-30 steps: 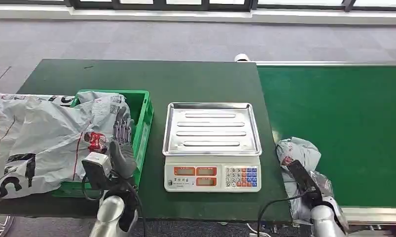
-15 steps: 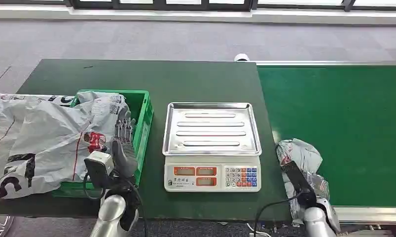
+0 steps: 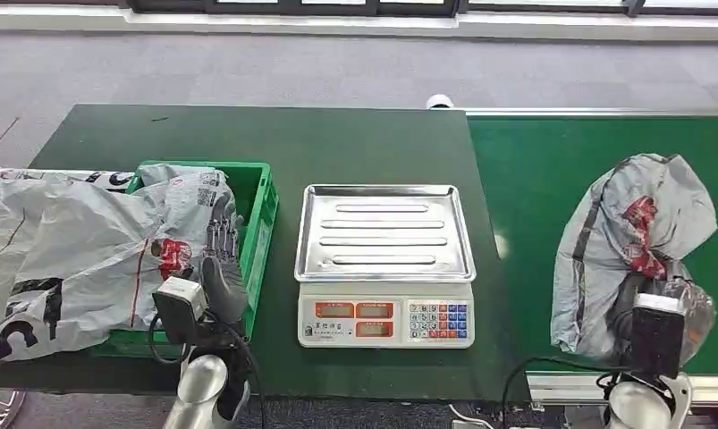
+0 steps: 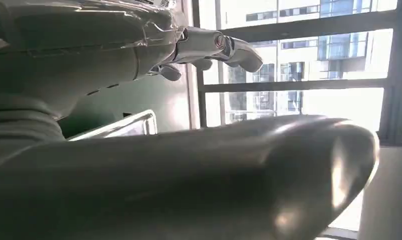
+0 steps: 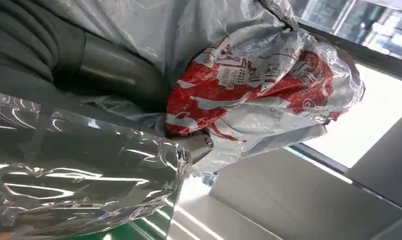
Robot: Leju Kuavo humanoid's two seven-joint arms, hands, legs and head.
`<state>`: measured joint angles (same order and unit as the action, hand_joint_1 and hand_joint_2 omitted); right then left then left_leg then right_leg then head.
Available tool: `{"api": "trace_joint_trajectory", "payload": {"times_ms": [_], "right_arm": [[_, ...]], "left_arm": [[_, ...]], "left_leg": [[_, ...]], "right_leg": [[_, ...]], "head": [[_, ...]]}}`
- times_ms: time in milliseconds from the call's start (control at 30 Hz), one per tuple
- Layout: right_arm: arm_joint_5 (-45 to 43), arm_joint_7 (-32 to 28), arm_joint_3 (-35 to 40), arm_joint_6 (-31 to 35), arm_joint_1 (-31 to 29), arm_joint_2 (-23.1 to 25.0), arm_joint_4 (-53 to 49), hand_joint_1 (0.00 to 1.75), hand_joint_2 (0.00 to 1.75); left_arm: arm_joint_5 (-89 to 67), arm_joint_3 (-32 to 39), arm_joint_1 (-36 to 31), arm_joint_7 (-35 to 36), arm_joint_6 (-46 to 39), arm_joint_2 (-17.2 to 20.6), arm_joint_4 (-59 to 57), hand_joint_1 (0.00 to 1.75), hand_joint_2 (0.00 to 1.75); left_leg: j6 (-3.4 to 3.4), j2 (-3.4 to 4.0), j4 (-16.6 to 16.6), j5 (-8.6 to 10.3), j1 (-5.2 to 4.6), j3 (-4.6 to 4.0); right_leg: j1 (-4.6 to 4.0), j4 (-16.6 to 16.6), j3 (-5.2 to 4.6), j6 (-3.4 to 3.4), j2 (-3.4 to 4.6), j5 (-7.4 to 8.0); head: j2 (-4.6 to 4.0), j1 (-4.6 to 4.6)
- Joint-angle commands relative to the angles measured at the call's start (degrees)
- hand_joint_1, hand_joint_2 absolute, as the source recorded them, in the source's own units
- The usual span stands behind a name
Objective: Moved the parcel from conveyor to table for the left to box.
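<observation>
Grey parcel apparently gripped in right hand above conveyor.

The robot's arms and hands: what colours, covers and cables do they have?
Both arms are silver metal tubes with black cables. The left hand has dark grey fingers behind a boxy grey wrist camera. The right hand has a ribbed grey cover under crinkled clear plastic film.

The scale stands between conveyor and green crate.
</observation>
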<state>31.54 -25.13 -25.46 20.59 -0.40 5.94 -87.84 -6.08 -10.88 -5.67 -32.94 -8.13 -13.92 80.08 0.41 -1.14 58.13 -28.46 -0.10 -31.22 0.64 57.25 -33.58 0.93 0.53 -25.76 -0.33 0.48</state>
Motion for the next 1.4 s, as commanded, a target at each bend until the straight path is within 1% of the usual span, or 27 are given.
{"api": "trace_joint_trajectory", "payload": {"times_ms": [33, 67, 133, 267, 333, 400, 433, 467, 500, 533, 567, 600, 633, 667, 767, 800, 833, 967, 1033, 1067, 1100, 1133, 1167, 1233, 1267, 1300, 1400], "right_arm": [[-1.16, -3.36, 6.16, 1.79, 3.69, 4.64, -13.02, 1.75, 1.75], [0.16, -2.25, 7.41, 2.46, 4.08, 4.7, -13.73, 1.75, 1.75], [-0.28, -2.1, 8.2, 3.62, 4.96, 4.8, -15.1, 1.75, 1.75], [-1.85, -3.47, 8.27, 5.12, 6.57, 4.93, -17.06, 1.75, 1.75], [-1.9, -3.88, 8.44, 5.69, 5.47, 4.56, -17.14, 1.75, 1.75], [0.34, -1.78, 8.45, 5.66, -1.22, 1.88, -11.53, 1.75, 1.75], [1.65, 0.02, 8.35, 4.51, -6.2, 0.06, -6.27, 1.75, 1.75], [3.0, 1.41, 8.02, 4.05, -12.15, -1.9, 0.97, 1.75, 1.75], [3.26, 1.23, 7.74, 3.26, -20.88, -3.89, 12.81, 1.75, 1.75], [4.61, 0.94, 7.91, 4.01, -26.96, -4.95, 21.95, 1.75, 1.75], [5.29, -0.03, 7.67, 4.48, -31.97, -5.1, 29.85, 1.75, 1.75], [6.08, -1.63, 8.26, 4.64, -36.92, -4.75, 38.8, 1.75, 1.75], [7.49, -2.41, 9.51, 5.25, -39.43, -4.13, 44.17, 1.75, 1.75], [9.71, -2.96, 11.62, 6.67, -41.13, -2.76, 48.72, 1.75, 1.75], [12.02, -4.68, 16.37, 6.13, -41.15, 2.17, 53.8, 1.75, 1.75], [14.26, -4.23, 18.99, 7.17, -40.5, 3.86, 55.18, 1.75, 1.75], [14.79, -4.6, 20.42, 7.35, -39.83, 5.57, 56.06, 1.75, 1.75], [14.79, -4.6, 20.42, 7.35, -39.83, 5.57, 56.06, 1.75, 1.75], [14.77, -5.28, 22.48, 6.24, -39.11, 7.95, 57.77, 1.75, 1.75], [13.23, -5.08, 26.04, 4.95, -41.14, 9.78, 60.51, 1.75, 1.75], [13.23, -5.08, 26.04, 4.95, -41.14, 9.78, 60.51, 1.75, 1.75], [13.22, -5.08, 26.08, 4.73, -41.33, 9.45, 60.52, 1.75, 1.75], [12.59, -5.28, 26.37, 3.41, -41.66, 9.46, 60.55, 1.75, 1.75], [10.28, -5.85, 27.79, -1.07, -43.14, 10.24, 60.82, 1.75, 1.75], [9.44, -5.98, 28.22, -2.48, -43.35, 10.56, 60.71, 1.75, 1.75], [8.77, -5.73, 29.18, -3.88, -43.68, 10.99, 60.77, 1.75, 1.75], [8.07, -6.28, 31.18, -5.94, -43.27, 12.22, 60.12, 1.75, 1.75]], "left_arm": [[-0.2, 0.4, -1.78, 0.08, 0.07, -0.98, -2.42, 0.0, 0.0], [-0.28, 0.49, -1.93, 0.17, 0.15, -0.94, -2.46, 0.0, 0.0], [-0.37, 0.56, -2.28, 0.32, 0.35, -0.87, -2.83, 0.0, 0.0], [-0.48, 0.81, -2.61, 0.33, 0.72, -0.75, -3.69, 0.0, 0.0], [-0.73, 0.84, -3.0, 0.23, 1.21, -0.87, -4.14, 0.0, 0.0], [-0.99, 0.66, -4.04, 0.23, 1.75, -1.24, -5.35, 0.0, 0.0], [-1.02, 0.47, -4.55, 0.2, 1.95, -1.3, -6.05, 0.0, 0.0], [-0.91, 0.2, -5.16, 0.17, 2.13, -1.38, -6.97, 0.0, 0.0], [-0.85, -0.27, -5.86, 0.12, 2.1, -1.27, -8.44, 0.0, 0.0], [-0.84, -0.56, -6.32, -0.08, 1.37, -1.17, -9.68, 0.0, 0.0], [-0.7, -0.94, -6.69, -0.4, 0.98, -0.98, -10.73, 0.0, 0.0], [-0.32, -1.42, -6.9, -1.09, 0.19, -0.8, -11.84, 0.0, 0.0], [0.04, -1.61, -6.73, -1.81, -0.35, -0.79, -12.02, 0.0, 0.0], [0.69, -1.63, -6.35, -2.58, -0.76, -0.87, -11.61, 0.0, 0.0], [2.05, -1.85, -6.16, -3.34, -0.65, -1.01, -10.69, 0.0, 0.0], [2.81, -2.11, -6.43, -3.53, -0.33, -1.01, -10.87, 0.0, 0.0], [3.62, -2.58, -6.65, -3.99, -0.2, -0.8, -11.06, 0.0, 0.0], [3.62, -2.58, -6.65, -3.99, -0.2, -0.8, -11.06, 0.0, 0.0], [3.71, -3.16, -6.78, -4.09, -0.09, -0.51, -11.23, 0.0, 0.0], [4.27, -4.09, -6.47, -4.36, -0.26, 0.29, -10.46, 0.0, 0.0], [4.27, -4.09, -6.47, -4.36, -0.26, 0.29, -10.46, 0.0, 0.0], [4.27, -4.1, -6.45, -4.36, -0.26, 0.31, -10.43, 0.0, 0.0], [4.34, -4.18, -6.36, -4.38, -0.31, 0.37, -10.24, 0.0, 0.0], [4.85, -4.42, -6.54, -4.35, -0.58, 0.61, -10.71, 0.0, 0.0], [5.08, -4.52, -6.74, -4.38, -0.64, 0.71, -11.16, 0.0, 0.0], [5.29, -4.61, -7.01, -4.5, -0.68, 0.81, -11.82, 0.0, 0.0], [5.65, -4.75, -7.73, -5.02, -0.74, 0.93, -13.24, 0.0, 0.0]], "left_leg": [[-0.09, 0.06, -0.06, 0.01, -0.03, 0.0], [-0.11, 0.11, -0.09, 0.01, -0.02, 0.02], [-0.06, 0.16, -0.03, -0.02, 0.0, 0.02], [-0.11, 0.08, -0.12, 0.03, 0.02, 0.1], [-0.09, 0.03, -0.14, 0.03, 0.03, 0.1], [-0.08, 0.13, -0.12, 0.03, 0.01, 0.08], [-0.03, 0.24, -0.03, 0.01, -0.01, 0.01], [-0.04, 0.54, -0.07, 0.02, 0.02, 0.05], [-0.02, 0.62, -0.06, 0.03, 0.0, 0.04], [0.0, 0.91, -0.04, 0.01, 0.05, 0.04], [-0.01, 1.19, -0.18, 0.16, 0.01, 0.04], [0.01, 1.19, -0.13, 0.12, 0.05, -0.35], [0.01, 1.55, -0.18, 0.23, 0.05, -0.3], [0.02, 1.48, -0.1, 0.0, 0.04, -0.2], [-0.04, 1.59, -0.15, 0.26, 0.01, -0.29], [-0.04, 1.27, -0.06, 0.24, 0.03, -0.37], [-0.08, 1.27, -0.09, 0.3, 0.07, 0.2], [-0.1, 1.31, -0.13, 0.31, 0.07, 0.21], [-0.15, 1.38, -0.27, 0.37, 0.06, 0.24], [-0.16, 1.19, -0.13, 0.38, 0.07, 0.26], [-0.13, 1.04, -0.08, 0.36, 0.09, 0.22], [-0.28, 0.96, -0.21, 0.46, 0.12, 0.0], [-0.27, 0.77, -0.15, 0.47, 0.1, -0.08], [-0.34, 0.74, -0.3, 0.56, 0.12, -0.07], [-0.31, 0.64, -0.14, 0.53, 0.1, -0.27], [-0.33, 0.64, -0.22, 0.56, 0.09, -0.23], [-0.35, 0.64, -0.28, 0.6, 0.08, -0.24]], "right_leg": [[0.02, 0.03, -0.03, -0.07, -0.06, -0.02], [0.0, -0.01, -0.03, -0.09, -0.03, -0.01], [-0.01, 0.04, -0.02, -0.06, 0.07, -0.01], [-0.03, -0.03, 0.06, -0.08, -0.13, -0.02], [-0.04, -0.05, 0.07, -0.08, -0.11, -0.01], [-0.01, -0.04, 0.04, -0.05, -0.01, 0.02], [0.01, 0.06, -0.06, -0.02, 0.16, 0.05], [-0.01, -0.02, -0.05, -0.02, 0.39, 0.16], [0.01, -0.01, -0.09, 0.0, 0.5, 0.21], [-0.04, -0.07, -0.05, 0.01, 0.82, 0.31], [-0.01, -0.23, -0.11, 0.03, 1.02, 0.54], [-0.04, -0.19, -0.06, 0.02, 1.09, 0.49], [-0.04, -0.3, -0.16, 0.03, 1.38, 0.73], [-0.03, -0.16, -0.03, 0.02, 1.32, 0.52], [0.0, -0.18, -0.21, -0.06, 1.32, 0.76], [-0.03, -0.07, -0.16, -0.05, 1.04, 0.69], [-0.08, -0.06, -0.12, -0.14, 1.09, 0.71], [-0.08, -0.08, -0.12, -0.15, 1.12, 0.73], [-0.08, -0.18, -0.14, -0.19, 1.14, 0.79], [-0.09, -0.02, -0.13, -0.2, 1.07, 0.73], [-0.09, 0.1, -0.13, -0.19, 0.99, 0.67], [-0.11, 0.19, -0.43, -0.31, 0.87, 0.61], [-0.1, 0.25, -0.5, -0.34, 0.72, 0.54], [-0.13, 0.11, -0.49, -0.37, 0.59, 0.59], [-0.09, 0.26, -0.66, -0.32, 0.61, 0.56], [-0.09, 0.21, -0.62, -0.33, 0.56, 0.57], [-0.08, 0.13, -0.58, -0.34, 0.52, 0.62]], "head": [[0.0, 0.0], [0.0, 0.0], [0.0, 0.0], [0.0, 0.0], [0.0, 0.0], [0.02, 0.0], [0.0, 0.02], [0.0, 0.0], [0.02, 0.0], [0.0, 0.02], [0.0, 0.02], [0.0, 0.02], [0.0, 0.02], [0.0, 0.02], [0.0, 0.0], [0.0, 0.0], [0.0, 0.0], [0.0, 0.0], [0.0, 0.0], [0.0, 0.0], [0.0, 0.0], [0.0, 0.0], [0.0, 0.0], [0.0, 0.0], [0.0, 0.0], [0.0, 0.0], [0.0, 0.0]]}}
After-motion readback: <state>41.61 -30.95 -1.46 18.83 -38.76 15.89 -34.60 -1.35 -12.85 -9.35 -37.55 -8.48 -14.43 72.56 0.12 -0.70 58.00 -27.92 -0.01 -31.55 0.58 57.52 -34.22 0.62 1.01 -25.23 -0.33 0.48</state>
